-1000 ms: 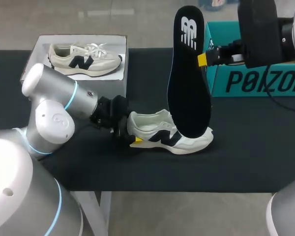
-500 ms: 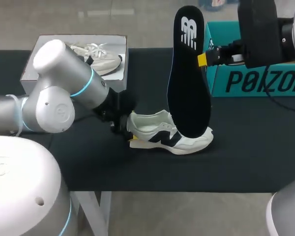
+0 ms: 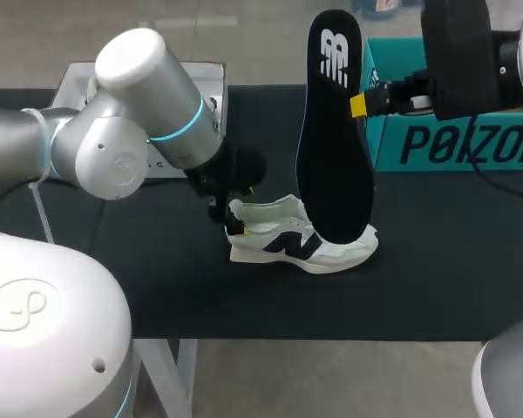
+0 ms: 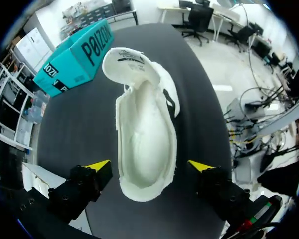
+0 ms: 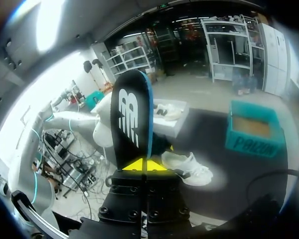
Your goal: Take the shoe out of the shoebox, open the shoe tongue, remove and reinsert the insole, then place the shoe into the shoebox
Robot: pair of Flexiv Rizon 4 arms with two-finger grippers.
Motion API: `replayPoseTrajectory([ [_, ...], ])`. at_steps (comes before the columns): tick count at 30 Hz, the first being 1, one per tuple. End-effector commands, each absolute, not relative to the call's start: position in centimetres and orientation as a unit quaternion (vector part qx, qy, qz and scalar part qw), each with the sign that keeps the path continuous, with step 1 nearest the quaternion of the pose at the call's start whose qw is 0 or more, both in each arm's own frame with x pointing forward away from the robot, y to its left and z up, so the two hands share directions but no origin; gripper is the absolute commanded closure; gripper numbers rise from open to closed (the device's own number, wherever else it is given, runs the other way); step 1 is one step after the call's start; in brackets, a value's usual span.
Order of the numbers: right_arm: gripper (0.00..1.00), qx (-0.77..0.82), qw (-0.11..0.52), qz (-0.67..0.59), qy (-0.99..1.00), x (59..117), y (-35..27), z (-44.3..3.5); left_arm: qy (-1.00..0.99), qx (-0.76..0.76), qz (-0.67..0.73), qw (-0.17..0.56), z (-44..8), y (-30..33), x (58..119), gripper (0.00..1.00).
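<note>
insole out, shoe on table
right gripper (image 3: 359, 106) pinches the insole (image 3: 333, 131) upright above the shoe (image 3: 301, 239), which lies mid-table (image 3: 436, 261); left gripper (image 4: 149, 167) fingers spread either side of its heel; shoebox (image 3: 453, 139) far right.

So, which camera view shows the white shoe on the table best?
The left wrist view: it looks straight into the open shoe, whole, with the left gripper open around its heel. The head view shows only its side, partly behind the insole. The right wrist view shows it small, beyond the insole.
</note>
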State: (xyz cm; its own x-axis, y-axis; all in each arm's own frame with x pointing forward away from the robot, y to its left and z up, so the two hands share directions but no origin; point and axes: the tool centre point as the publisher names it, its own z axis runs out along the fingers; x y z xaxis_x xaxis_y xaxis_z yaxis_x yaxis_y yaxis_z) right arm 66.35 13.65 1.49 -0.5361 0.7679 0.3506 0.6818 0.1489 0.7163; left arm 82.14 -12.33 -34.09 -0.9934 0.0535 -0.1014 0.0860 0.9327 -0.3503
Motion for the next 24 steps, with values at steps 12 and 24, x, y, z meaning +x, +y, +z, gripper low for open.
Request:
replayPoseTrajectory([
  [12,1.0,0.48,0.048,0.44,0.757,66.7,13.9,1.6,0.995,0.044,-0.068,0.061,-31.4,-12.0,82.6,0.0],
  [24,1.0,0.48,0.048,0.44,0.757,66.7,13.9,1.6,0.995,0.054,-0.062,0.059,-30.3,-12.0,82.6,0.0],
])
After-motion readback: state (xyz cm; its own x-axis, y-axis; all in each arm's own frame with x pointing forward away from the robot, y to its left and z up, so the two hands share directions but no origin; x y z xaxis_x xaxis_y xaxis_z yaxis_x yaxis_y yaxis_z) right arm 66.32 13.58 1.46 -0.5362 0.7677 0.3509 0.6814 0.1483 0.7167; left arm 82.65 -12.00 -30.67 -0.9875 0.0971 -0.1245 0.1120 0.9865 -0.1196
